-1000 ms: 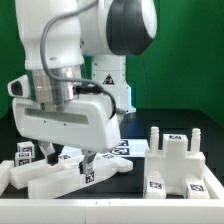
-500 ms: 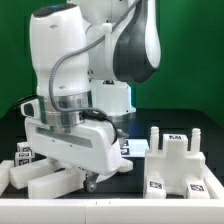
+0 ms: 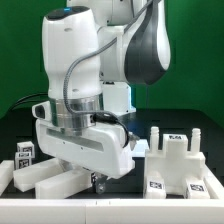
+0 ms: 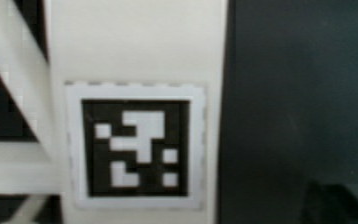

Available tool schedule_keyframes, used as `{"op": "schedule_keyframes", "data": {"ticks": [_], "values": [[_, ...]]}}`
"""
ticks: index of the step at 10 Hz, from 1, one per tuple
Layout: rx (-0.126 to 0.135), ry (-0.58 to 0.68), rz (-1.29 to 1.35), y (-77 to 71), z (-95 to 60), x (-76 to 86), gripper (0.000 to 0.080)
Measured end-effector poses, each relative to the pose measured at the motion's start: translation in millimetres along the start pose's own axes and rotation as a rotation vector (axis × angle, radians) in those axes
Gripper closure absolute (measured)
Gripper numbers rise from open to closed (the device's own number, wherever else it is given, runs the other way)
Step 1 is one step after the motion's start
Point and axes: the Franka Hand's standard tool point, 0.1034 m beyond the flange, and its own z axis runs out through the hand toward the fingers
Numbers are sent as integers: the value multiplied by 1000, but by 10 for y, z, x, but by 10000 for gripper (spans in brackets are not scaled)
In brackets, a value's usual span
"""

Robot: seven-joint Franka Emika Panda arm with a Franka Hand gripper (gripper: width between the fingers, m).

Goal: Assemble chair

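Note:
Several long white chair pieces (image 3: 42, 172) with marker tags lie at the front of the exterior view's left. A larger white chair part (image 3: 178, 166) with upright pegs stands at the exterior view's right. My gripper (image 3: 97, 181) hangs low over the right end of the left-hand pieces, its fingertips close to the table. In the wrist view a white piece (image 4: 140, 60) with a black-and-white tag (image 4: 140, 146) fills the picture, very close. My gripper (image 4: 190, 212) is open: the dark fingertips (image 4: 19, 208) show far apart, and nothing is held between them.
The marker board (image 3: 138, 148) lies flat behind the gripper on the black table. A low white wall (image 3: 120, 210) runs along the front edge. A green backdrop stands behind the arm's base.
The arm has swung toward the exterior view's right and come lower over the left-hand pieces. The gripper now covers more of them. The left-hand chair parts have moved a little to the right.

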Motion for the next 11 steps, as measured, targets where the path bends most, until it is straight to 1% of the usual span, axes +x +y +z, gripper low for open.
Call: {"op": "schedule_keyframes", "data": {"ticks": [1,2,4,5,6,7,8,9,10,11], "values": [[0,0,0,2,1,1,414],[0,0,0,1,0,2,519],[0,-1,-1,-2,-6,0,518],[6,-6,-4,-29,-60,-8,518],[16,-21,-16,-40,-181,-11,518],[36,-49,-24,-43,-415,-11,518],[59,-66,-32,-77,-665,-11,518],[68,-74,-64,-172,-867,-61,518],[68,-71,-112,-308,-1025,-144,517],[45,-75,-181,-488,-1149,-293,517]]}}
